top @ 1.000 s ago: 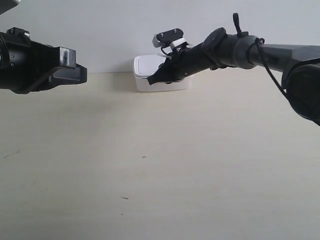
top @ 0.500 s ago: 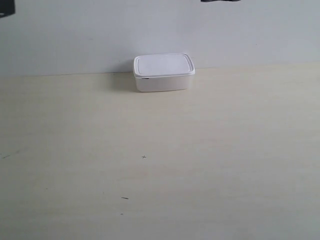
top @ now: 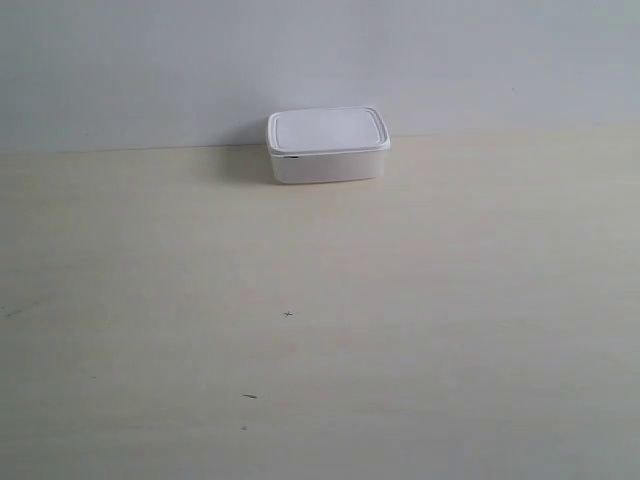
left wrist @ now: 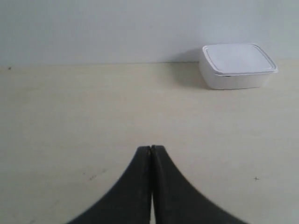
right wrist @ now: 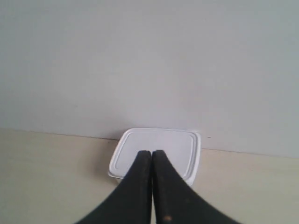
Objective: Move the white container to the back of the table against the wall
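- The white food container point(top: 327, 146) is sitting at the far edge of the bench point(top: 420, 330), a little left of the middle in the exterior view. Its back is right up against the pale wall point(top: 150, 60).
- Its flat rimmed lid point(top: 326, 130) is lying closed on top. The box is standing level and on its own, throwing a faint shadow onto the bench at its left.
- The left hand point(left wrist: 151, 149) is clenched and empty, its two dark fingers pressing together tip to tip. It is hanging over bare bench, well apart from the container, which is lying farther off by the wall.
- The right hand point(right wrist: 152, 153) is clenched on nothing too, and it is pointing at the container from the near side. In its wrist view the tips are overlapping the box's near edge, and I cannot tell from there whether they are touching it.
- A few tiny dark specks point(top: 288, 314) are dotting the nearer part of the bench.
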